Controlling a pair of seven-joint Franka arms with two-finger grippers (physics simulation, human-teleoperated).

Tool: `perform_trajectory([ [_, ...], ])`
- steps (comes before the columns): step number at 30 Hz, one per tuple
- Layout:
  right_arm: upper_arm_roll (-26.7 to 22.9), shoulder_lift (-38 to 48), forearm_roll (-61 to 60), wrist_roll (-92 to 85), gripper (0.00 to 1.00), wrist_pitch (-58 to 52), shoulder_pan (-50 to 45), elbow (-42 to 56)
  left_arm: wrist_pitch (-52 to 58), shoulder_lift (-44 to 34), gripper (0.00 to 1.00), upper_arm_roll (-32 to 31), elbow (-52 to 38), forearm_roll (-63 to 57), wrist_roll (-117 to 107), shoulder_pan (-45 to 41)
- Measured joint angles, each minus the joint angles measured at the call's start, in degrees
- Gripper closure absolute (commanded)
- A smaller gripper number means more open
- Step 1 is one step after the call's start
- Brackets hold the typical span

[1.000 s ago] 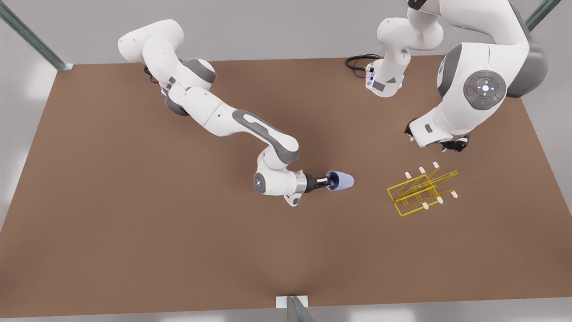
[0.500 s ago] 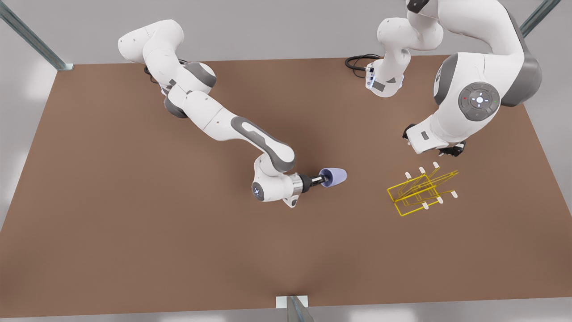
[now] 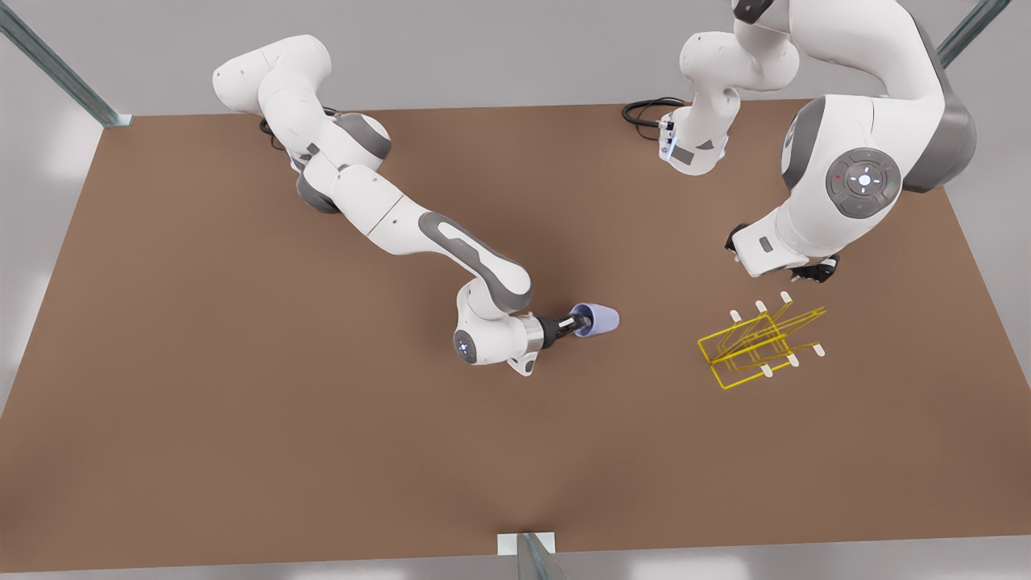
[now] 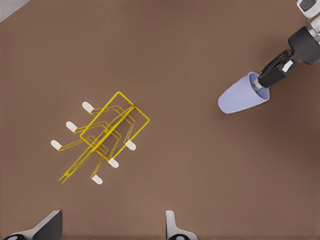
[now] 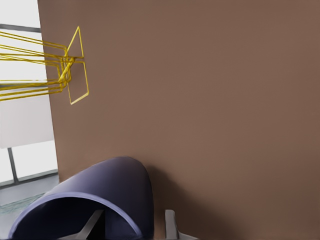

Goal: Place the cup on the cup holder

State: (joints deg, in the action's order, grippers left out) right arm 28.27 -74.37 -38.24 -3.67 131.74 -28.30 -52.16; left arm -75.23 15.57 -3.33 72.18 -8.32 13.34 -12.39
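The cup (image 3: pixel 596 321) has drifted toward the front view's left, farther from the cup holder (image 3: pixel 757 346). It lies on its side above the table (image 3: pixel 242 419), closed end toward that holder, smooth lavender-blue. The right gripper (image 3: pixel 581 325) pinches its rim. The left gripper (image 3: pixel 805 270) waits near the holder, jaws spread.

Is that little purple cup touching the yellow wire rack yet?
Apart. The front view shows bare table between the cup, held by the right gripper, and the cup holder.
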Motion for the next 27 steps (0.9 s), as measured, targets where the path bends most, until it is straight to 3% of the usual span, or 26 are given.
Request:
perform_trajectory([
  [18,-1.7,4.4,0.5,-1.3,0.00,-8.0,6.2,0.0,-0.3,0.5,0.00,-0.4,-0.1,0.3,0.0,-2.0],
  [21,-1.3,14.4,12.7,-1.5,0.00,-9.9,7.9,0.0,-1.5,4.3,0.00,-7.0,-0.2,0.4,0.0,-2.2],
  [25,-2.2,34.4,29.8,-0.9,0.00,-23.0,17.4,-0.7,-7.8,17.7,0.00,-18.6,-0.2,0.5,0.1,-5.5],
  [27,-7.9,48.6,38.2,-0.1,0.00,-29.6,22.3,-14.3,-14.0,23.1,0.00,-19.9,1.6,0.6,0.2,-7.7],
])
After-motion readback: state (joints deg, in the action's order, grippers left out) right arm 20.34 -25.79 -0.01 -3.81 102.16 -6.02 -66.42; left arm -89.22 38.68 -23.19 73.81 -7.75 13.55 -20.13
